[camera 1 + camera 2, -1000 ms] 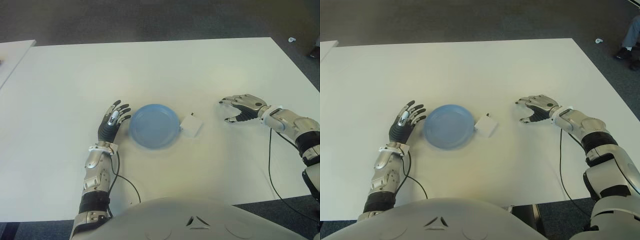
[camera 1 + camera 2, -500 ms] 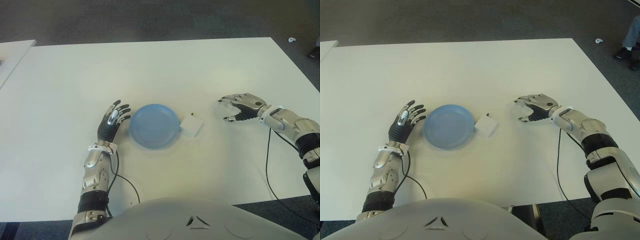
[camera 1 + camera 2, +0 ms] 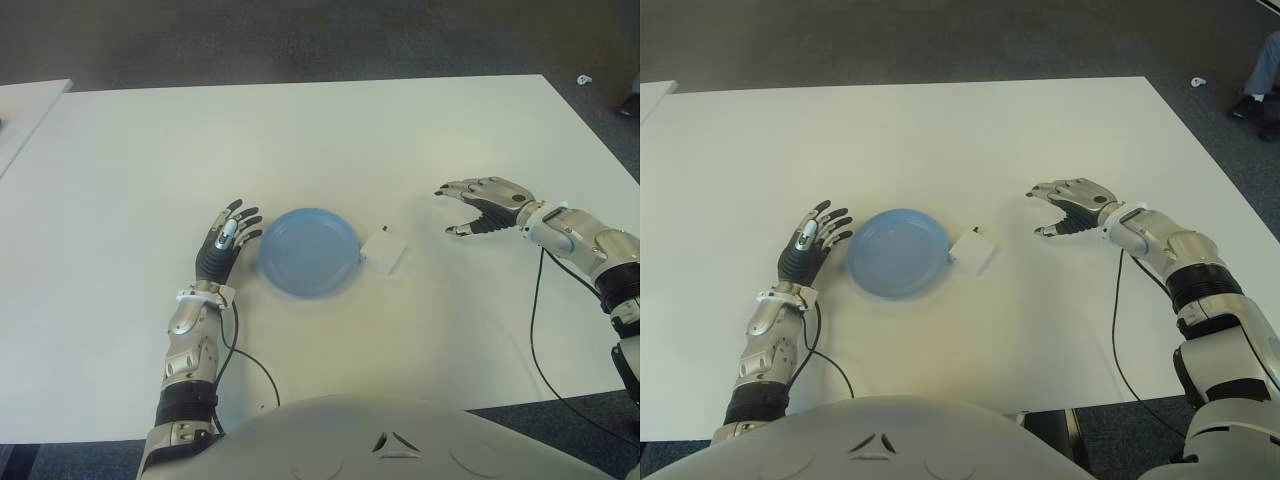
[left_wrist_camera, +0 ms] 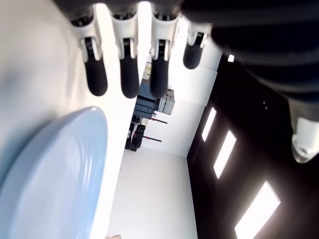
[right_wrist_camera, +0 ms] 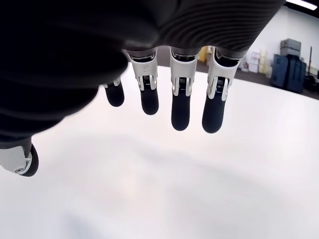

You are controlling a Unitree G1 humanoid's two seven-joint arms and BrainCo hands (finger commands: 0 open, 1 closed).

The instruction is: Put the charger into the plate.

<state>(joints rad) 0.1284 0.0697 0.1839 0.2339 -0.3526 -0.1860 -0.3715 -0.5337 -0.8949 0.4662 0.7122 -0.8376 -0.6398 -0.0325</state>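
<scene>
On the white worktop (image 3: 330, 140), the left robot hand (image 3: 222, 246) shows just left of the blue plate (image 3: 308, 251), fingers slightly bent and loosely spread, holding nothing; in its wrist view the plate's rim curves close under the fingertips (image 4: 129, 79). Whether the palm touches the worktop cannot be told. The plate is shallow and holds nothing. Just beyond its right rim lies the white charger (image 3: 383, 250), a small square block flat on the worktop, very near or touching the plate's edge; which of the two is hard to make out. Well to the right of the charger, the right robot hand (image 3: 484, 203) hangs over bare worktop, palm down, fingers loosely spread and slightly bent, empty. A black cable (image 3: 540, 340) trails from its forearm toward the near edge. At the far right, a person's shoe (image 3: 1246, 104) is cut off by the frame.
</scene>
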